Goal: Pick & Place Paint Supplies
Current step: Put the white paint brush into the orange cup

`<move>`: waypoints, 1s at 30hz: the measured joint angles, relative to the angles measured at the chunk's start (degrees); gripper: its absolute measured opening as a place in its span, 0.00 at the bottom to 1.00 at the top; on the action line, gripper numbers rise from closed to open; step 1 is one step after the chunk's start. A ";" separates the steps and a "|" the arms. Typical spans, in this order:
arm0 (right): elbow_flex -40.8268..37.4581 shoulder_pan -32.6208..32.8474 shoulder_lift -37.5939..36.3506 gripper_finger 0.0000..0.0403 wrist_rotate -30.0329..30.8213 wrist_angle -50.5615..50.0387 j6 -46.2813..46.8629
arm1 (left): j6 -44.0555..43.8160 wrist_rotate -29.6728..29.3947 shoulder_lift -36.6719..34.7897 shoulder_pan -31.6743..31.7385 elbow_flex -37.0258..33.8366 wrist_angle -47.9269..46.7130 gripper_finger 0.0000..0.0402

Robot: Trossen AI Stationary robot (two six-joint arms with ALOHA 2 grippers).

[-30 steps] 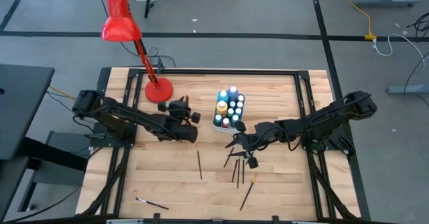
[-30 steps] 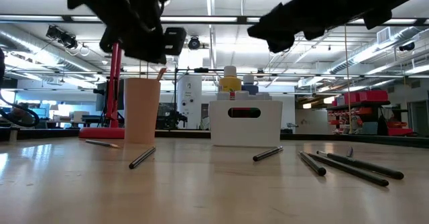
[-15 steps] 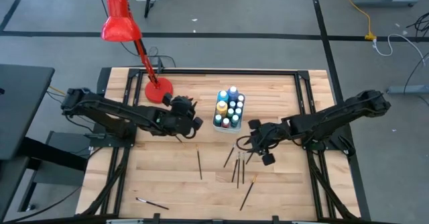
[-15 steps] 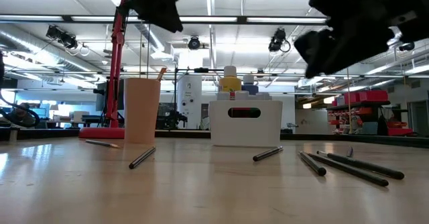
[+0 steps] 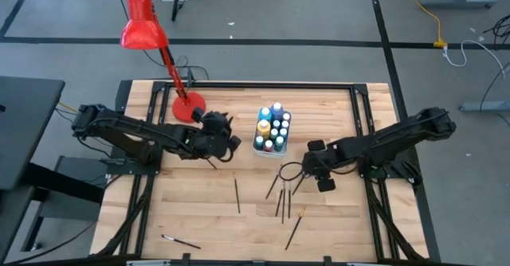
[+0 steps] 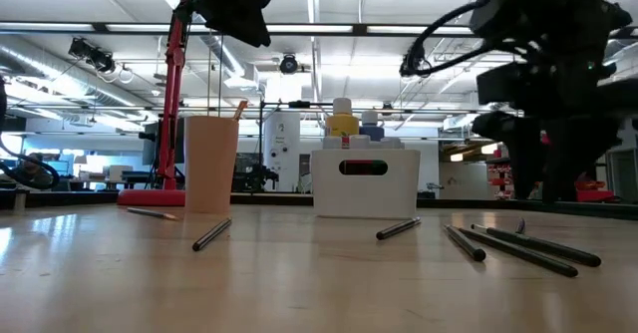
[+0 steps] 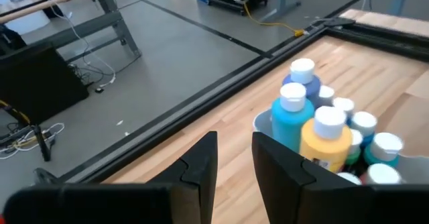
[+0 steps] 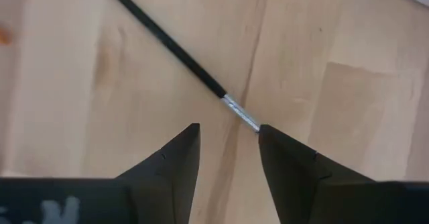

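I have the right gripper (image 8: 226,138) pointed down at the wooden surface (image 5: 207,210), right of the white bin (image 5: 261,146) and over the loose cluster of brushes (image 5: 282,194). Through its wrist camera I see its jaws standing apart with nothing between them, and a dark-handled brush (image 8: 171,47) with a silver ferrule lying flat on the wood, its ferrule end running up to the gap between the two tips. In the low view the tips hang above the wood, clear of it.

The left gripper (image 7: 233,158) sits raised above the surface, close to the base of the red desk lamp (image 5: 144,25) and just left of the bin. Its jaws are a little apart and empty; past them I see the white-capped paint bottles (image 7: 320,128), blue ones and a yellow one, standing packed together in the bin.

In the low view a tan cup (image 6: 210,164) stands to the left of the bin with a brush tip poking out of it. More brushes lie loose on the wood: one alone (image 5: 237,196) left of the cluster, one with a yellowish tip (image 5: 295,225) below it, and one (image 5: 180,240) well apart near the front left edge.
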 joint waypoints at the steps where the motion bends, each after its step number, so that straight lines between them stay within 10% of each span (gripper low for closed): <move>1: 0.02 -0.28 0.76 0.39 0.38 0.23 -0.92 | 0.36 0.00 0.00 0.24 -0.01 0.02 0.26; 30: 0.36 -3.14 9.24 0.25 2.42 3.00 -16.16 | 6.05 2.07 0.00 1.59 -0.01 0.59 0.26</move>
